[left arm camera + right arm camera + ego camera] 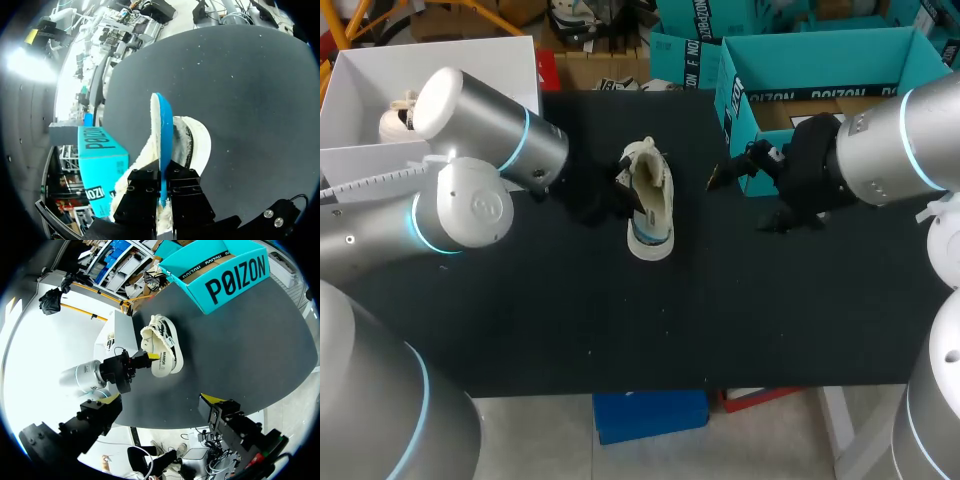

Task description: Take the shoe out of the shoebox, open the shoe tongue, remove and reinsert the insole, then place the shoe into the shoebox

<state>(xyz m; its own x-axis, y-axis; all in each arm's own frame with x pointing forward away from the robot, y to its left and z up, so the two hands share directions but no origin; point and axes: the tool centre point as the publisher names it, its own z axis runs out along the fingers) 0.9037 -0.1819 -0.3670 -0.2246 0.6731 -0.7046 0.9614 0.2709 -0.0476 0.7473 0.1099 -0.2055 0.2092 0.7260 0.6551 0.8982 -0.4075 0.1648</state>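
Your black desk (pixel 720 320) takes up most of the head view, with both arms coming in over it. Your left arm (pixel 470 190) reaches in toward the middle. Your right arm (pixel 890 150) comes in beside the shoebox.

The teal shoebox (pixel 820 62) sits open at the far right of the desk, and you can see bare cardboard on its floor. At the far left corner there's a white box (pixel 440 60) with another pale shoe (pixel 395 115) inside it.

The shoe (pixel 650 200) you care about is out of the shoebox. It's white and sits on the desk near the middle, well apart from the teal box and right at the tip of your left arm.

From the left wrist view, the blue insole (pixel 162 130) stands up on edge out of the shoe's opening. Its near end runs down between the two black fingers (pixel 142 192). So the left jaws are pressed onto the insole from both sides, pinching it.

The right jaws are spread wide with nothing between them. In the right wrist view the yellow tips (pixel 112 397) sit far apart, above bare desk. They're near the shoebox's front left corner, clear of the shoe.
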